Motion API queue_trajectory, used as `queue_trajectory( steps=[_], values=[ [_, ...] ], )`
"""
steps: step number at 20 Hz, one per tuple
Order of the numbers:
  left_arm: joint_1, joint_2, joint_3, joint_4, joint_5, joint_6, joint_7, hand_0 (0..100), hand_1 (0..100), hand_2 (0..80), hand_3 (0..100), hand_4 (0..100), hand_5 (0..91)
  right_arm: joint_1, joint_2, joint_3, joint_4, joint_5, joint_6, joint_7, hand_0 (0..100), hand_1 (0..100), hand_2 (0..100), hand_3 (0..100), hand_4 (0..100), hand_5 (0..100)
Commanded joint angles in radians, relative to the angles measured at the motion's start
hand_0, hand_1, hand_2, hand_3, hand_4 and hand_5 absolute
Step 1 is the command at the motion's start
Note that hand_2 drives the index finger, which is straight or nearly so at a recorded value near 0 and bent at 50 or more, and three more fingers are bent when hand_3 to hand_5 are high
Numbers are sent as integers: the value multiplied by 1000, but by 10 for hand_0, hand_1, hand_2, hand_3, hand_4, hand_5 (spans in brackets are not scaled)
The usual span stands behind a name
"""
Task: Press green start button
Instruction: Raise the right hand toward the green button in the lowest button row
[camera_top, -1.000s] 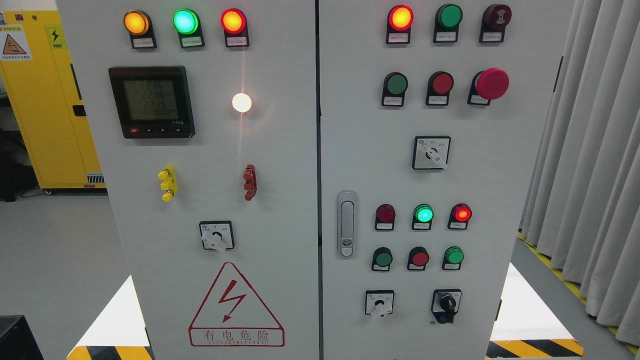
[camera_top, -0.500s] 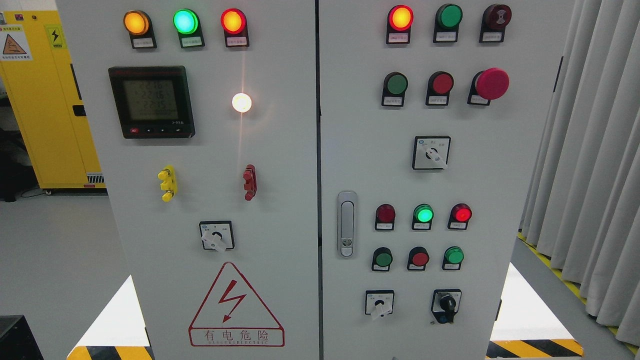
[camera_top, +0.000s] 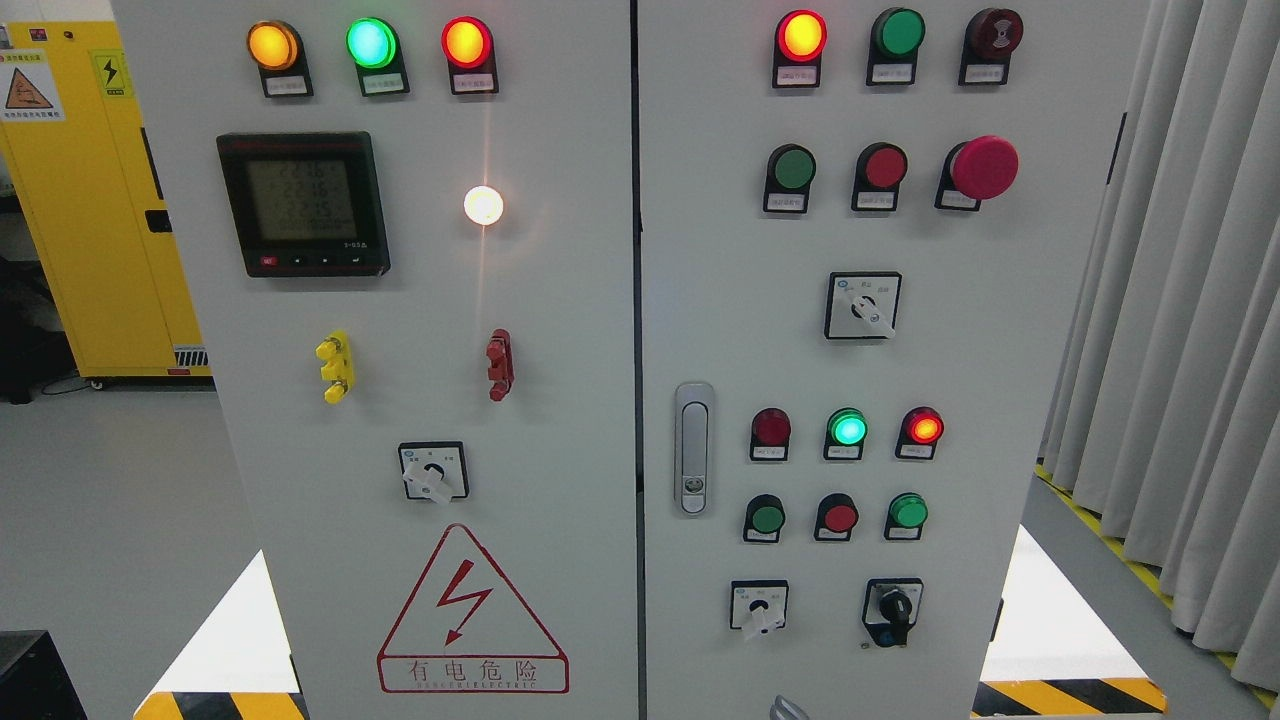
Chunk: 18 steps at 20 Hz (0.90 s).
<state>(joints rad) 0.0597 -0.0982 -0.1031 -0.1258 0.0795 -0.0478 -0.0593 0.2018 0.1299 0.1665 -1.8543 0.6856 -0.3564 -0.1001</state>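
cabinet (camera_top: 560, 300): matt painted metal | buttons (camera_top: 767, 518): glossy plastic | curtain (camera_top: 1180, 300): cloth

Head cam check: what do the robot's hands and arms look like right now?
Almost nothing shows. A small silvery-grey, curved metallic sliver pokes up at the bottom edge, right of centre, likely fingertips. Which arm it belongs to cannot be told. No arm, cables, markings or covering are in view.

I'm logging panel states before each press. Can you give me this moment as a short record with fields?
panel: grey control cabinet, two doors
green buttons, right door: one in the upper row; two in the lower row
lit green lamps: left door top; right door
emergency stop: red mushroom, upper right
hand: only grey tips at the bottom edge; side unclear
contact: no button touched
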Motion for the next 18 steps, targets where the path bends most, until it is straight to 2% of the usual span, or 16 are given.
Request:
queue_trajectory(
  steps=[1,2,3,5,6,8,9,11,12,14,18],
  values=[
    [0,0,0,0,-1,0,-1,120,556,0,0,0,0,-60,0,-110,-3,288,2,-12,383,808,0,342,443,431],
    [0,0,0,0,0,0,-1,120,556,0,0,0,0,-85,0,-122,-3,337,4,-18,389,815,0,404,524,514],
    [0,0,0,0,0,0,-1,120,556,0,0,0,0,-105,2,-134,-3,372,5,-24,399,824,0,515,650,679],
    [0,0,0,0,0,0,-1,120,556,0,0,0,0,-134,4,-154,-3,416,8,-30,409,845,0,605,730,741],
    [0,0,0,0,0,0,1,120,556,0,0,0,0,-146,4,-160,-2,432,10,-30,437,871,0,729,809,823],
    [0,0,0,0,0,0,-1,120,556,0,0,0,0,-166,4,-174,-2,452,28,-30,465,889,0,772,846,880],
    [0,0,0,0,0,0,-1,120,556,0,0,0,0,-182,4,-177,-3,474,40,-30,467,901,0,798,873,949],
    [0,0,-1,0,0,0,-1,120,556,0,0,0,0,-200,4,-179,-6,511,57,-30,472,916,0,820,884,996],
    [0,0,0,0,0,0,-1,120,556,0,0,0,0,-209,4,-179,-9,531,66,-30,483,949,0,873,910,1000],
    [0,0,0,0,0,0,-1,120,556,0,0,0,0,-232,2,-176,-9,575,97,-29,519,997,0,908,938,1000],
    [0,0,0,0,-1,0,-1,120,556,0,0,0,0,-252,2,-171,-9,624,131,-24,541,1000,0,937,960,1000]
  ],
)
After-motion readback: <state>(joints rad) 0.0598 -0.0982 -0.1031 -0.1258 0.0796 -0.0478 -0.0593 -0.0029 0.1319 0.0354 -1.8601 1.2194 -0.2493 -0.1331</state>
